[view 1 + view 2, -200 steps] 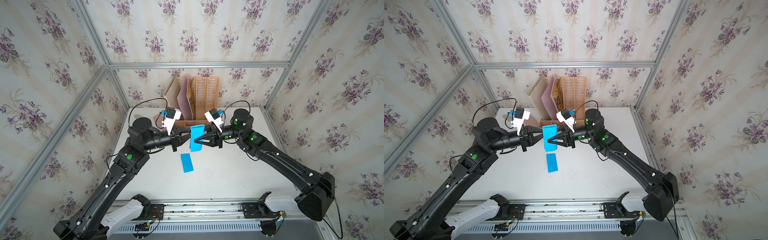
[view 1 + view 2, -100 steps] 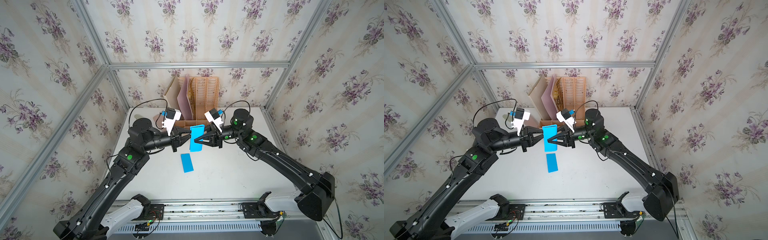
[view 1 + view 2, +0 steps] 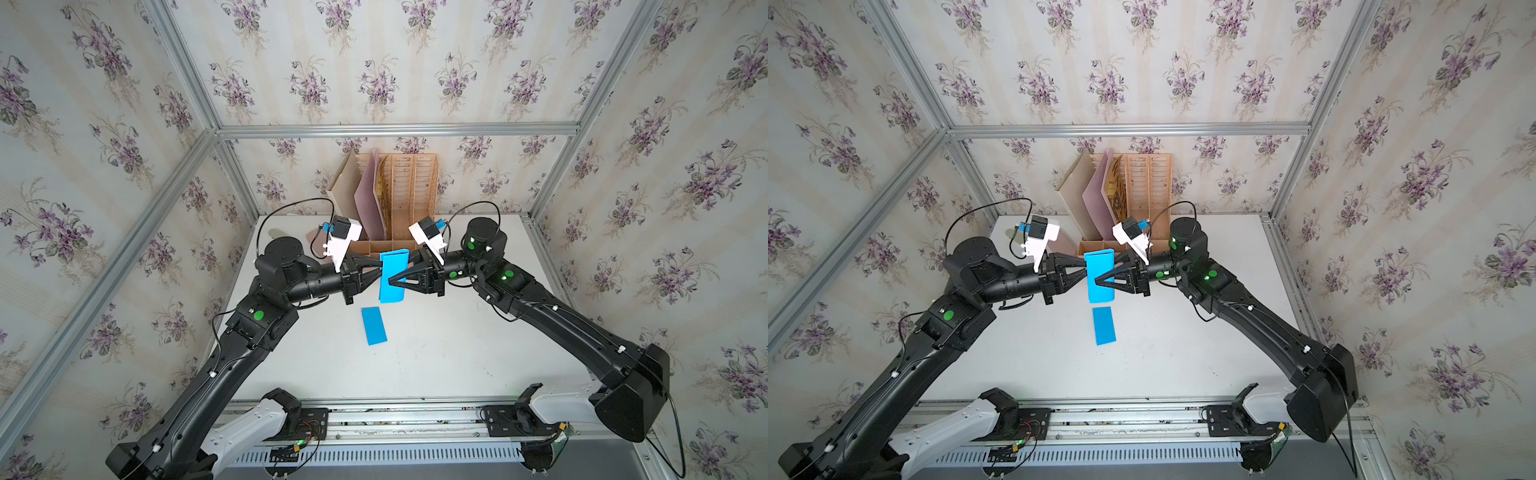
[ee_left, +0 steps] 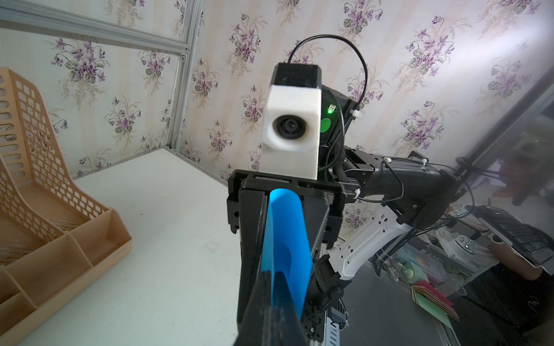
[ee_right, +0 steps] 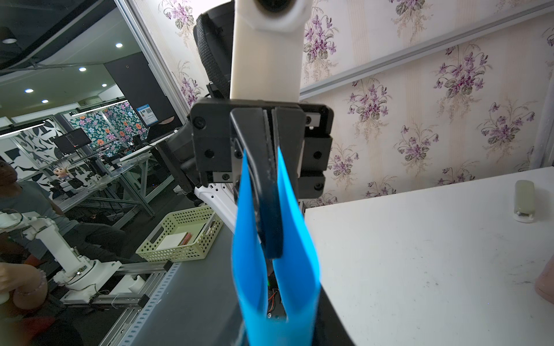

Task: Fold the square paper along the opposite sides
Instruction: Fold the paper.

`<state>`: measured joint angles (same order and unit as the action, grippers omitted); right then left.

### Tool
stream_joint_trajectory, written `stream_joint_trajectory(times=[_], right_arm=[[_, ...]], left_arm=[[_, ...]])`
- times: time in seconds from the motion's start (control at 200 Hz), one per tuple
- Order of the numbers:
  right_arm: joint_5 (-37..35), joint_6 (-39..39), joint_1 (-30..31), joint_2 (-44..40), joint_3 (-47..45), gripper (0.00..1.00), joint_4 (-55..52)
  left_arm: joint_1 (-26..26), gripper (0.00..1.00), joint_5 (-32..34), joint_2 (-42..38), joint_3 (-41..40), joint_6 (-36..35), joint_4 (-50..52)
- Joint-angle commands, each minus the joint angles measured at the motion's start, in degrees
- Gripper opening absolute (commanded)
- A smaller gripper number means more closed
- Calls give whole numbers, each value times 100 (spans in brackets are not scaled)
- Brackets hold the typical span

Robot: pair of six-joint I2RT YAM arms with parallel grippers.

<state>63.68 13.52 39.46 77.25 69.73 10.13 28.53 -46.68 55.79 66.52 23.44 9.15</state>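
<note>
Paper [image 3: 392, 286] aloft above table [image 3: 457, 353], bent into a U. Left gripper [image 3: 380, 272] closed tight, tips inside the U; right gripper [image 3: 391, 283] clamped on paper from outside. Keep edges level, squeeze slowly at the bend, avoid skewing the crease.

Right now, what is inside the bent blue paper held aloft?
The shut left gripper pokes between the blue paper's two layers; the paper hides its tips in both top views.
</note>
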Motion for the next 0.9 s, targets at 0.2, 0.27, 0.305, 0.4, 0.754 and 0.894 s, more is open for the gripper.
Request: stream_joint_trajectory(times=[0.2, 0.27, 0.305, 0.4, 0.754, 0.894], right_arm=[[4, -42, 0, 32, 14, 28, 94], [7, -42, 7, 36, 14, 27, 94], [13, -43, 0, 43, 14, 27, 94], [13, -42, 0, 44, 5, 27, 94], [15, -43, 10, 44, -3, 26, 76], [21, -40, 18, 53, -4, 25, 70]], left_arm=[[3, 0, -12, -24, -26, -41, -228], [2, 0, -2, -24, -25, -41, -228], [-4, 0, -6, -24, -25, -49, -229], [-6, 0, -1, -24, -16, -50, -213], [2, 0, -1, -26, -9, -68, -200], [-5, 0, 1, -24, -16, -74, -195]])
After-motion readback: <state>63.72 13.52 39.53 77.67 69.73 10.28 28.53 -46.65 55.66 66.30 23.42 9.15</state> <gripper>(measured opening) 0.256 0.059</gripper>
